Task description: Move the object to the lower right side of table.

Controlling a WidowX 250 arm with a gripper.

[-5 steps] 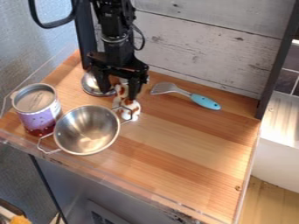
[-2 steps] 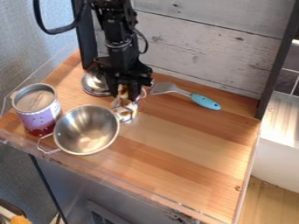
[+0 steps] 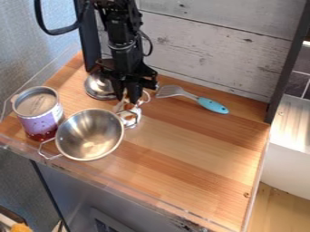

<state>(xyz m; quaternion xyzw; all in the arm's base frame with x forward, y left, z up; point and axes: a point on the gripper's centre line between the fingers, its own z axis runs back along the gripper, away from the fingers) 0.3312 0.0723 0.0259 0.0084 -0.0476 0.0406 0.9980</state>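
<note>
The black gripper (image 3: pixel 128 98) hangs low over the left-middle of the wooden table, behind the steel bowl. Its fingers are drawn close together, shut on the upper part of a small white and brown figurine (image 3: pixel 131 118). They hide most of its head. The figurine's lower part shows beneath them, right beside the bowl's rear handle. Its base looks to be at or near the tabletop.
A steel bowl (image 3: pixel 89 134) with wire handles stands just in front and left. Farther left is a purple can (image 3: pixel 40 114). A metal lid (image 3: pixel 99 87) lies behind, and a blue-handled spatula (image 3: pixel 212 105) lies to the right.
The gripper was spread wide around the figurine's upper part a second ago; its fingers have since drawn together there. The figurine has shifted slightly, while bowl, can and spatula stayed put.
</note>
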